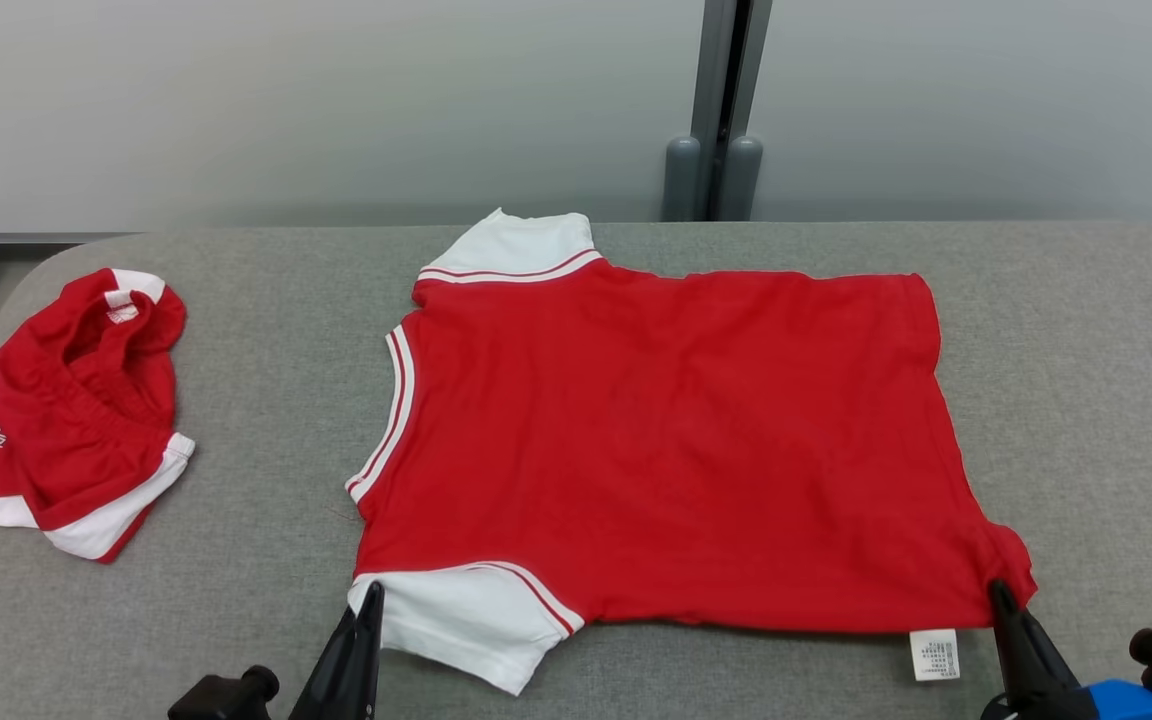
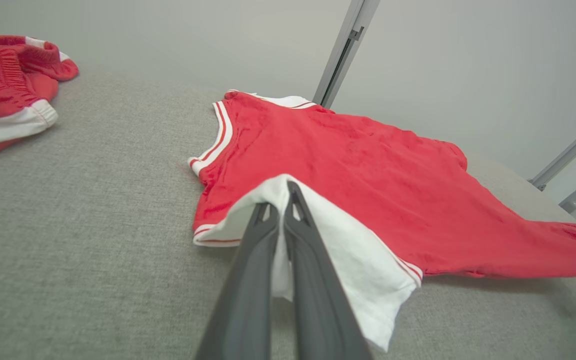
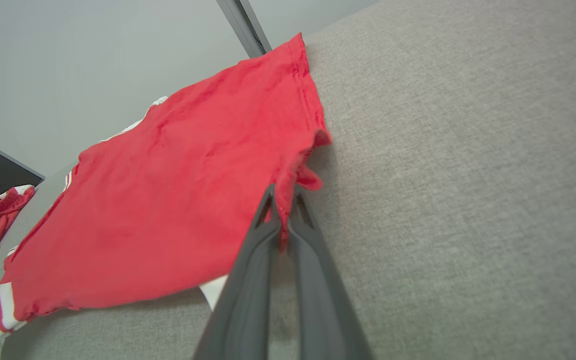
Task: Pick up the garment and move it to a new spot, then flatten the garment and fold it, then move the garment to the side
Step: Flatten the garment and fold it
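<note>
The garment [image 1: 666,440] is a red T-shirt with white sleeves, spread flat on the grey table, collar side to the left. My left gripper [image 1: 371,592] is shut on the near white sleeve [image 2: 328,235], pinching its cloth between the fingertips, and appears again in its wrist view [image 2: 279,192]. My right gripper [image 1: 996,590] is shut on the near hem corner of the garment [image 3: 168,200], red cloth caught between its fingers [image 3: 282,192]. A white care label [image 1: 934,655] hangs from the hem beside it.
A second red and white piece of clothing [image 1: 66,410] lies crumpled at the table's left end. The grey padded table [image 1: 1086,380] runs to a pale wall, with a dark vertical post [image 1: 721,110] behind. Bare table lies to the right of the garment.
</note>
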### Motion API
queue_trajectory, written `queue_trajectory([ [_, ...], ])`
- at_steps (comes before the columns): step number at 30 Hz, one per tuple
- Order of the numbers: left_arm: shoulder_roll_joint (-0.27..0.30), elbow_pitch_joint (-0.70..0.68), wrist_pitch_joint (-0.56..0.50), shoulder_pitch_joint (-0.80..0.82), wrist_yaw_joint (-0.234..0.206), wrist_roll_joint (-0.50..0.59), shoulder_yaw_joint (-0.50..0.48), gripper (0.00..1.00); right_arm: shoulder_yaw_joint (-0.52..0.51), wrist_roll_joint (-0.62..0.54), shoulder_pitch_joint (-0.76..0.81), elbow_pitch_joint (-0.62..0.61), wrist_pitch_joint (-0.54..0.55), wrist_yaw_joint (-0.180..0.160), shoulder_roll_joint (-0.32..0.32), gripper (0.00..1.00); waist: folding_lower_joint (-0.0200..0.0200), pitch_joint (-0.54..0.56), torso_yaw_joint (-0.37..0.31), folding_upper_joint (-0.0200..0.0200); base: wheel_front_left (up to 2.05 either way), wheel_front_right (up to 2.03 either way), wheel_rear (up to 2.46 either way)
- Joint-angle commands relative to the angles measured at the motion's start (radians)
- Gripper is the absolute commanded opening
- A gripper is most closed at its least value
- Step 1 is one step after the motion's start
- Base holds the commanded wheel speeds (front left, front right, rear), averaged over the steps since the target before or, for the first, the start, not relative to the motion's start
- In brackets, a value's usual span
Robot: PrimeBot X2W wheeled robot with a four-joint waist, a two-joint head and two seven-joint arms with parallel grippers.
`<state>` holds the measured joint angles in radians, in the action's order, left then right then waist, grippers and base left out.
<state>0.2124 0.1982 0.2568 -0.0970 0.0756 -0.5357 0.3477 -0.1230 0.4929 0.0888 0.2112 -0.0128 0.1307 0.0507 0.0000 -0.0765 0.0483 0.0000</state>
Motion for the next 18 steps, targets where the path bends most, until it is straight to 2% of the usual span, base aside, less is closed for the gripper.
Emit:
queue_trajectory([
  [1, 0.01, 0.007, 0.002, 0.027, 0.005, 0.006, -0.002, 0.0, 0.001, 0.014, -0.025, 0.008, 0.001, 0.0, 0.0, 0.0, 0.0, -0.005, -0.005, 0.0, 0.0, 0.0, 0.0],
  [18, 0.056, 0.069, -0.016, 0.201, 0.029, 0.021, 0.01, 0.0, 0.0, -0.001, -0.146, 0.043, 0.064, 0.0, 0.0, 0.0, 0.0, -0.056, -0.021, 0.0, 0.0, 0.0, 0.0],
])
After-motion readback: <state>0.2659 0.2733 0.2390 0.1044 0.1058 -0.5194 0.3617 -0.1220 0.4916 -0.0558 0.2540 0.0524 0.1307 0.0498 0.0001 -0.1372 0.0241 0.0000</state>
